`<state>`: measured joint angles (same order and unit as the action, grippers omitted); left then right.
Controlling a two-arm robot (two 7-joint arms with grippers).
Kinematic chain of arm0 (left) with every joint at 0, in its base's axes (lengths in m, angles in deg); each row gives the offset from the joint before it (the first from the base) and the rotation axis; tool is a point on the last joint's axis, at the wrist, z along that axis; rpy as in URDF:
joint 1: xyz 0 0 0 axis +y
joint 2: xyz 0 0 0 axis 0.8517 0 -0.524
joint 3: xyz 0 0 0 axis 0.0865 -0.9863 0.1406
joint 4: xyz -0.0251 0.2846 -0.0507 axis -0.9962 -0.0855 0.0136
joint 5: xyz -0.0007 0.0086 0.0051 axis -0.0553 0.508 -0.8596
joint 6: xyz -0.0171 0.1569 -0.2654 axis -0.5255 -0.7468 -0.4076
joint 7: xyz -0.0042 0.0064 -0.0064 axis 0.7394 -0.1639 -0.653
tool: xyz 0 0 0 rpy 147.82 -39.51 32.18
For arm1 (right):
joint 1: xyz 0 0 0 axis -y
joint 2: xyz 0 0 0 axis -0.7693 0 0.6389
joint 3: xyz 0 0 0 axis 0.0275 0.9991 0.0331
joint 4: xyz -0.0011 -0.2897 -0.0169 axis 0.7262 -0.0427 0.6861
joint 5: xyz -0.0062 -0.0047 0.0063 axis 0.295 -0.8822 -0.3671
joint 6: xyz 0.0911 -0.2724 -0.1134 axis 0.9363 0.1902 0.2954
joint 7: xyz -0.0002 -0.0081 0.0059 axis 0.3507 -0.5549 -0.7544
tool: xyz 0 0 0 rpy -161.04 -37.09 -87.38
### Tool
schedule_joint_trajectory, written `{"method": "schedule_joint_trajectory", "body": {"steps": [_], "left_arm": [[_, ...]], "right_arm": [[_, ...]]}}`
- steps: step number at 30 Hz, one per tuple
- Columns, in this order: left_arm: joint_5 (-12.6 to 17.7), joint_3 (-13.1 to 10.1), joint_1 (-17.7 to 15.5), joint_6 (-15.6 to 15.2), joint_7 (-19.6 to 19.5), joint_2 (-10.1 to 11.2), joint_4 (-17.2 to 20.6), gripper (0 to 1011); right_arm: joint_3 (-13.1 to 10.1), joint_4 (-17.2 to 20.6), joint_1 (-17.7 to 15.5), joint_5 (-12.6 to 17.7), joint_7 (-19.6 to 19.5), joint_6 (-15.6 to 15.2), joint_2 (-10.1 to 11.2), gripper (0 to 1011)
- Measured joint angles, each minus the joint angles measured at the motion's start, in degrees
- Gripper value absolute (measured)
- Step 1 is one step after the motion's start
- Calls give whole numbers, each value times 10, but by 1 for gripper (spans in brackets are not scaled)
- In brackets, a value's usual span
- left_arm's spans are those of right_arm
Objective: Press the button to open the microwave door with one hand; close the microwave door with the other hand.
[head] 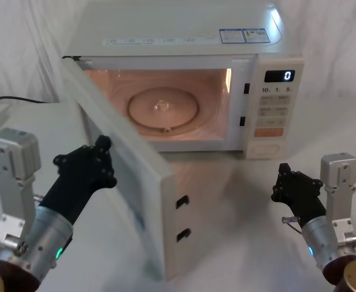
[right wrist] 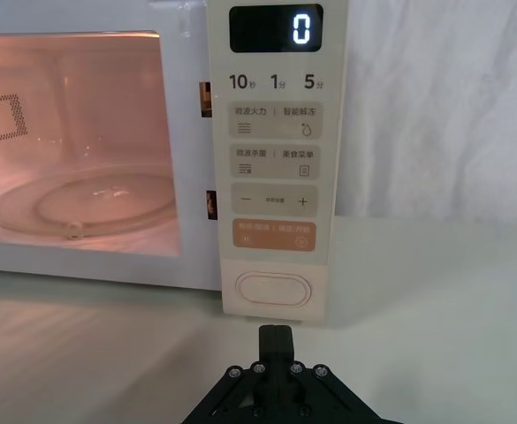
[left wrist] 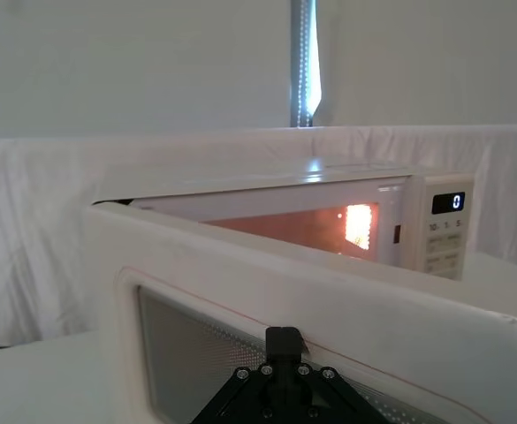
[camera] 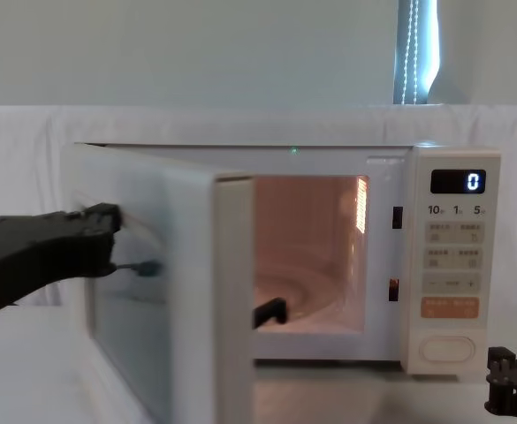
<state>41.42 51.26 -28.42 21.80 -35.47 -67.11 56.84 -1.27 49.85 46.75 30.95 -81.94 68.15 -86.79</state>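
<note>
From the head view, the microwave door (head: 129,201) stands swung out toward the near left, hinged at its far-left edge with its free latch edge nearest the robot, and the lit cavity behind it is open. The left gripper (head: 103,146) sits at the door's outer face, on the left of the panel, tip touching or just short of it, so the door lies to the right and far side of the fingers; I judge a push toward the far right would swing it home. The right gripper (head: 285,172) is low on the table at the right, near side of the button (head: 265,148), apart from it, and the left arm is clearly the nearer one to the door. In the left wrist view, the left gripper's tip (left wrist: 283,340) is pressed up to the door's window frame (left wrist: 267,300), fingers drawn together into one narrow point. In the right wrist view, the right gripper (right wrist: 275,336) also shows its fingers together, pointing straight at the pill-shaped button (right wrist: 275,290) just ahead but not touching it; the display above reads 0. In the chest view, the left gripper (camera: 108,231) comes in from the left against the door's outer panel (camera: 143,291), with the door's long edge upright, while the right gripper (camera: 505,375) rests low at the right, below the button (camera: 442,349).
</note>
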Motion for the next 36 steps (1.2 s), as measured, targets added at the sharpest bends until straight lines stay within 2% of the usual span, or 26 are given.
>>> {"method": "schedule_joint_trajectory", "body": {"steps": [4,9,14,27,36], "left_arm": [[0,-12,-20,-6,-6,-1,-14,0],[-6,-27,-50,-22,-9,-10,-39,0],[-4,-40,-78,-25,-4,-20,-65,0],[18,-73,-152,-7,3,-51,-145,0],[37,-94,-205,9,1,-75,-217,0]], "right_arm": [[0,0,0,0,0,0,0,0],[0,0,0,0,0,0,0,0],[0,0,0,0,0,0,0,0],[0,0,0,0,0,0,0,0],[0,0,0,0,0,0,0,0]]}}
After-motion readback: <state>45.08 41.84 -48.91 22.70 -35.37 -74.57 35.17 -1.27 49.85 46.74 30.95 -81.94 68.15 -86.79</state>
